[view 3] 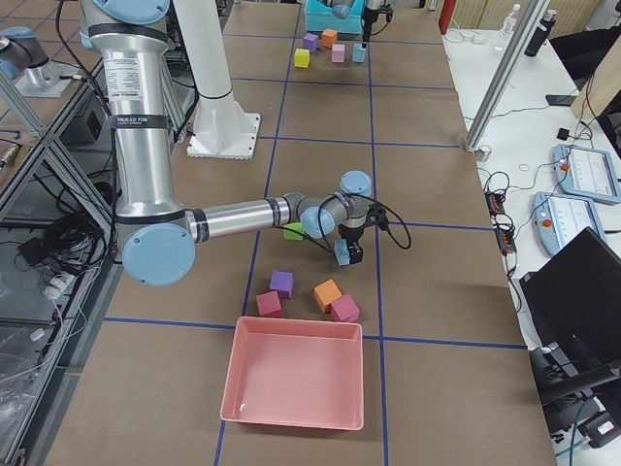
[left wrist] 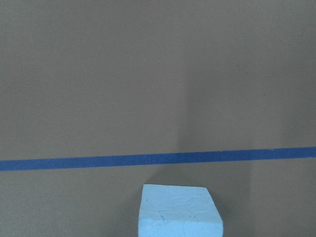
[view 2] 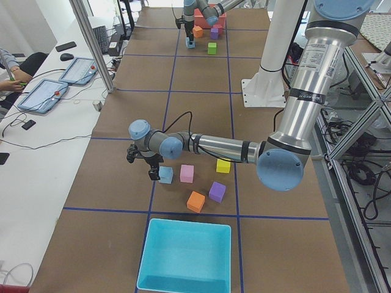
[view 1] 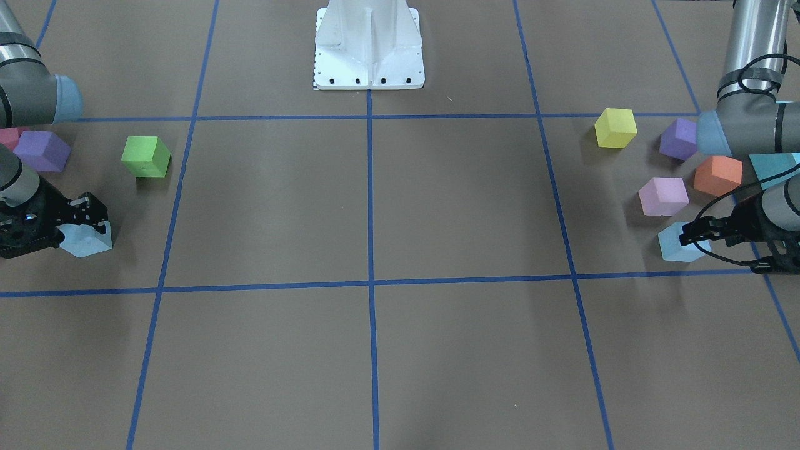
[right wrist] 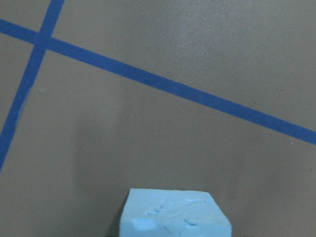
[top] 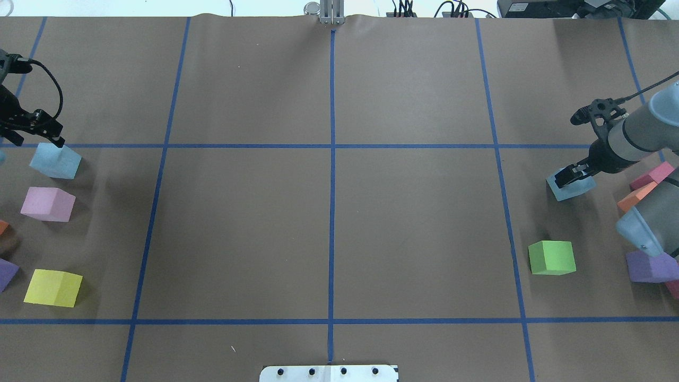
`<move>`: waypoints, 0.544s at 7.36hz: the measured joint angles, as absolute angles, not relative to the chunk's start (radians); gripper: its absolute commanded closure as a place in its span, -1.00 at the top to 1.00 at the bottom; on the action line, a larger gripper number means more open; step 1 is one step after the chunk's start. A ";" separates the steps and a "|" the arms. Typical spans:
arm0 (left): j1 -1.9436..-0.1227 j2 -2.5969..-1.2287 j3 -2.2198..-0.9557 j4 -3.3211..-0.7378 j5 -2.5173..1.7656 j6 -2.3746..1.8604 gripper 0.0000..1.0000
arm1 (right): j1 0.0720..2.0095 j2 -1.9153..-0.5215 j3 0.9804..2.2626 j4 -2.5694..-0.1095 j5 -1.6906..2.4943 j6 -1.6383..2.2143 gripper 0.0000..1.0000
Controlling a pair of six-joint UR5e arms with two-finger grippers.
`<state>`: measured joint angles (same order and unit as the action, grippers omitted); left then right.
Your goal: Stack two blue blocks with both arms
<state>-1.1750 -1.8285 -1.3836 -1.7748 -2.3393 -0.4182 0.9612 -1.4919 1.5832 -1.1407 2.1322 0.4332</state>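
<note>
Left blue block (top: 55, 162): a pale sky-blue foam cube on the table (top: 238, 239) at the robot's far left. It sits just on the robot's side of a blue tape line (top: 332, 212). Its top is matte and faintly creased in the left wrist view.
Right blue block (top: 562, 191): a matching foam cube at the far right, turned at an angle to the tape grid. Its top has small dents in the right wrist view.
Left pincer (view 1: 697, 232): black jointed fingers hovering above the left blue block. It is open, not gripping the block.
Right pincer (top: 573, 174): black fingers lying across the top of the right blue block. Whether it is clenched on the block I cannot tell.
Arms: grey and silver tubes with light blue joint caps and black cables.
Neighbours, left: a pink cube (top: 48, 204) just beside the block, with a yellow cube (top: 53, 287) further towards the robot.
Neighbour, right: a green cube (top: 551, 258), apart from the block.
Bins: a turquoise rectangular bin (view 2: 185, 256) at the left end and a pink tray (view 3: 296, 383) at the right end.
Table: brown matte paper marked into squares by the tape.
</note>
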 measured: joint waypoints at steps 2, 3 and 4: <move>-1.175 -1.829 -1.382 -1.775 -2.339 -0.414 0.95 | 0.960 -1.491 1.568 -1.100 2.136 0.443 0.06; -1.175 -1.829 -1.381 -1.775 -2.339 -0.410 0.95 | 0.960 -1.488 1.572 -1.097 2.138 0.449 0.05; -1.175 -1.825 -1.380 -1.775 -2.338 -0.408 0.95 | 0.960 -1.479 1.581 -1.100 2.140 0.452 0.05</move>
